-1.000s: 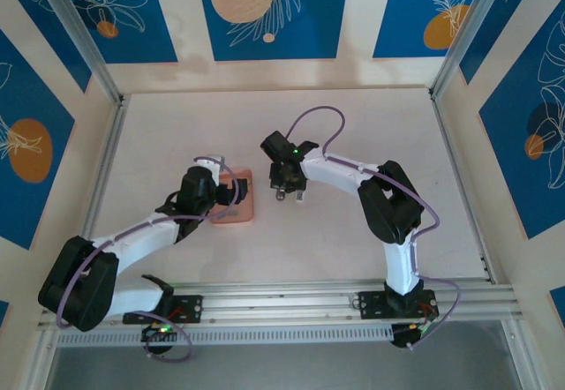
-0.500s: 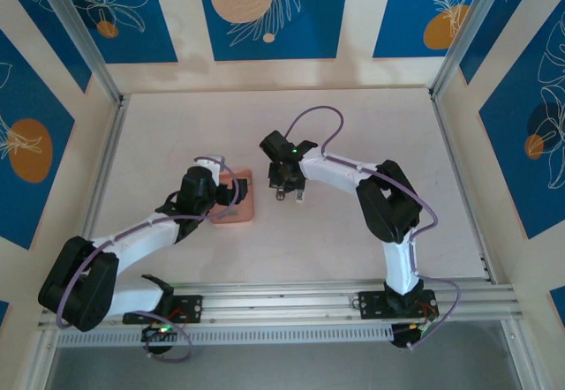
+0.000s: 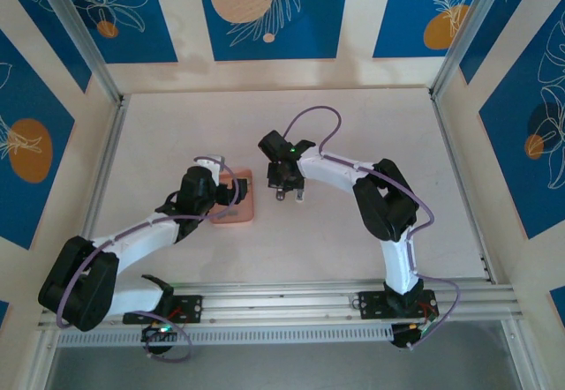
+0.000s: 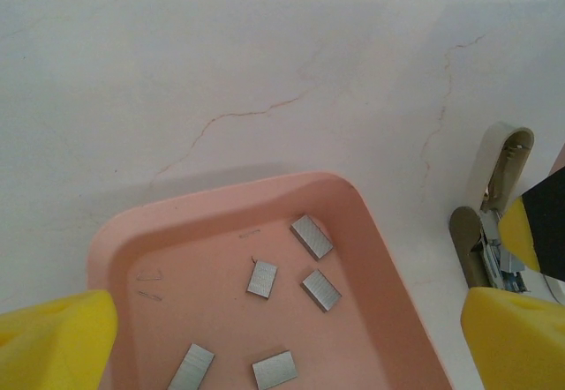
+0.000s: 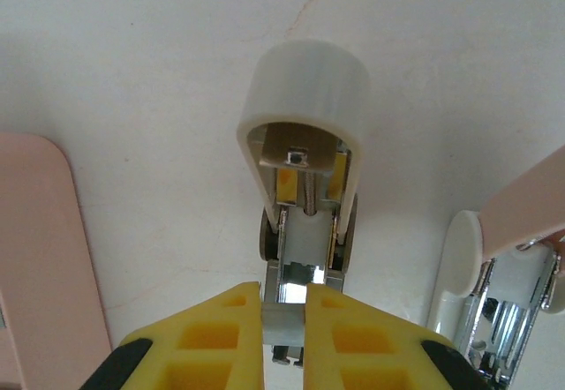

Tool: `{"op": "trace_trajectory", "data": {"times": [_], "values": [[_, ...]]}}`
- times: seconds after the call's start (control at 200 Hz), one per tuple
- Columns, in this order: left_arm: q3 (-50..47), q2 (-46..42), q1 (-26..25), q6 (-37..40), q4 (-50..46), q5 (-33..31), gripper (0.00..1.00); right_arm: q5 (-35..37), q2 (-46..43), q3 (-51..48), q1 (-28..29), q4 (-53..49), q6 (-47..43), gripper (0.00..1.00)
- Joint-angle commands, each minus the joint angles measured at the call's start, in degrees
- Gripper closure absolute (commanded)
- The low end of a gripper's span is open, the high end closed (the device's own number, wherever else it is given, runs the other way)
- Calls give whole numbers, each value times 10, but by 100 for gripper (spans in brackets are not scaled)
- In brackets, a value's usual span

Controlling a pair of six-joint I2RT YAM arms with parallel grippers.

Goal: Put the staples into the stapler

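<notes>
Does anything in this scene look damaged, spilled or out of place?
Thin cracks run across the table beyond the pink tray; they look like surface damage. The staples lie scattered at different angles, but all except one are inside the tray. The right gripper is shut on that one, at the stapler. Nothing looks spilled.

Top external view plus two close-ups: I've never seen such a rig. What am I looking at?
Two robot arms are bolted at the near edge of a table, and the overhead camera sees both. The other two pictures come from cameras on the wrists, so yellow fingers frame them. The left gripper is open above a pink tray holding five small staples. The right gripper is shut on another staple, at the stapler beside the tray.
</notes>
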Motion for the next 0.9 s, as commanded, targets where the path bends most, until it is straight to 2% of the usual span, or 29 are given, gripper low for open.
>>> {"op": "trace_trajectory", "data": {"times": [0.0,0.895], "values": [[20,7,6,8,-2,-2,0,10,11,18,1,-17,-11,85],[20,10,6,6,0,2,0,7,21,10,4,-14,-16,85]]}}
